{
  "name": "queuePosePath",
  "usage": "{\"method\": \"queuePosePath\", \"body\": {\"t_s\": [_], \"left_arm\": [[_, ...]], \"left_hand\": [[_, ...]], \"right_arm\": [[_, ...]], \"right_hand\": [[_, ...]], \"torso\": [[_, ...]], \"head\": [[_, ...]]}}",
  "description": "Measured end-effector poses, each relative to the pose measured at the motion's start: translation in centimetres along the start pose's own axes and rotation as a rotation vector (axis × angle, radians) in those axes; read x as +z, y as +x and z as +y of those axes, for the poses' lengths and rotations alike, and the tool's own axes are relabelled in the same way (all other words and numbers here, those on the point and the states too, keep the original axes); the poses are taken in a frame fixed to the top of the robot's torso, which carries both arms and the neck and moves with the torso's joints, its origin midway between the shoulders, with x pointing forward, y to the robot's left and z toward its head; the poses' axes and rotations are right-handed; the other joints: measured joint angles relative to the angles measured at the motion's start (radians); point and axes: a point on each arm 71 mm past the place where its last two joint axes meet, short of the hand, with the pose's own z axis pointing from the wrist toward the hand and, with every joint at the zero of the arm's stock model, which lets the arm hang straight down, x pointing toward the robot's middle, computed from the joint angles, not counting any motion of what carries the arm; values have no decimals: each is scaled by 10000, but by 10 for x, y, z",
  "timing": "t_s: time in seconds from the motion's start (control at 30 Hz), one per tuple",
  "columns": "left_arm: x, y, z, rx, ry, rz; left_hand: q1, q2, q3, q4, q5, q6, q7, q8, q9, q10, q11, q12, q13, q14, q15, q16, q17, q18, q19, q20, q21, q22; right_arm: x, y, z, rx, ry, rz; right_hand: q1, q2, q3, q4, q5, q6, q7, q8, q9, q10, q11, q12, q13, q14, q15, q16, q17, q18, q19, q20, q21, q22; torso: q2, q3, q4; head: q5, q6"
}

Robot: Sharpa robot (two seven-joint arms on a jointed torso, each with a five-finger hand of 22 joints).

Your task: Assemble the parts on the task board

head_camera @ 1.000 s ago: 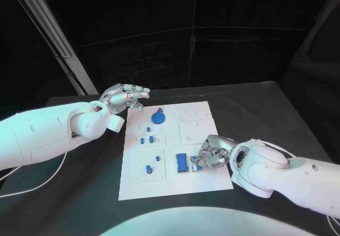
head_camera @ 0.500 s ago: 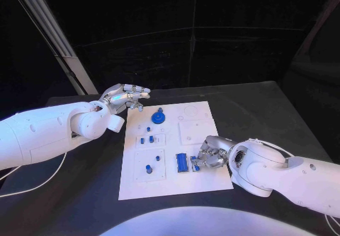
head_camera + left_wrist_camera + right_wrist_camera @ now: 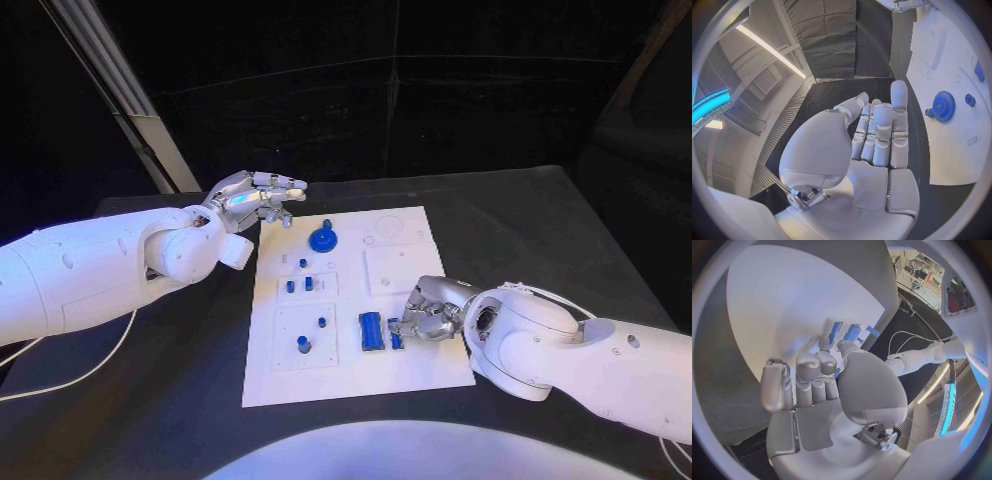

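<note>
Task board (image 3: 404, 268) lies flat at the middle of the black table (image 3: 534, 220), long side running away from the robot. Blue gear (image 3: 323, 240) sits near the board's far end, toward the left-arm side; in the left wrist view the same gear (image 3: 944, 106) shows on the white plate with a smaller blue knob just beside it. Several small blue pegs (image 3: 303, 285) stand in the square recesses along that side of the board, and one more blue peg (image 3: 303, 343) stands nearer the robot. A blue block (image 3: 371, 330) lies on the board's near half. Right hand (image 3: 427, 313) is held above the board at its near right part, fingers bent down over a narrow blue part (image 3: 394, 334) that lies just beside the block; fingertips appear over that part, but a firm grip cannot be told from the head view. In the right wrist view the right hand's fingers (image 3: 811, 375) reach toward the blue pieces on the plate, any contact hidden. Left hand (image 3: 257, 198) hangs over the table off the board's far left corner, palm facing sideways, fingers loosely curled and apart, holding nothing; the left wrist view confirms an empty palm.
</note>
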Motion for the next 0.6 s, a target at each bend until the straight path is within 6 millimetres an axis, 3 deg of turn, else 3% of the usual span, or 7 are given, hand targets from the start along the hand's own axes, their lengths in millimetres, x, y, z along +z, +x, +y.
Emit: {"method": "queuePosePath", "body": {"t_s": [0.23, 0.33, 0.5, 0.6], "left_arm": [[0, 0, 0, 7, -10, 5], [0, 0, 0, 8, -15, 10], [0, 0, 0, 10, -24, 12], [0, 0, 0, 12, -27, 14]], "left_hand": [[0, 0, 0, 0, 0, 0, 0, 0, 0, 0, 0, 0, 1, 0, 0, 0, -10, 0, 0, 0, 0, 1], [0, 0, 0, 0, 0, 0, 0, 0, 0, 0, 0, 0, 1, 0, 1, 0, -10, 0, 0, 0, 0, 1], [0, 0, 0, 0, 0, 0, 0, 0, 0, 0, 0, 0, 1, 0, 1, 0, -9, -1, 0, 0, 0, 1], [0, 0, 0, 0, 0, 0, 0, 0, 0, 0, 0, 0, 1, 0, 1, 0, -9, -1, 0, 0, 0, 2]], "right_arm": [[0, 0, 2, -45, -45, 1], [0, 0, 2, -58, -52, -3], [-2, -1, -1, -73, 8, -31], [-3, -2, -4, -78, 55, -60]], "right_hand": [[-371, 92, -404, 26, -76, 0, 0, 1, 105, 0, 0, 67, 102, 0, 0, 0, 0, 1, 0, 0, 0, 17], [-547, 183, -567, 34, -258, -1, 0, 1, 146, 36, -36, 67, 126, 10, -9, 0, 1, 1, 0, 0, 0, 18], [-549, 187, -732, -28, -504, -2, 0, -1, 198, 35, -37, 67, 126, 37, -37, 0, -25, 0, 0, 0, 0, 17], [-483, 133, -873, -87, -858, -46, 44, -1, 236, 35, -37, -17, 83, 37, -37, -15, -91, 1, 0, 0, 0, -13]], "torso": [[2, 1, 0], [1, 1, 0], [-7, 1, 0], [-8, 1, 0]], "head": [[5, -4], [6, -9], [-1, 5], [-3, 16]]}}
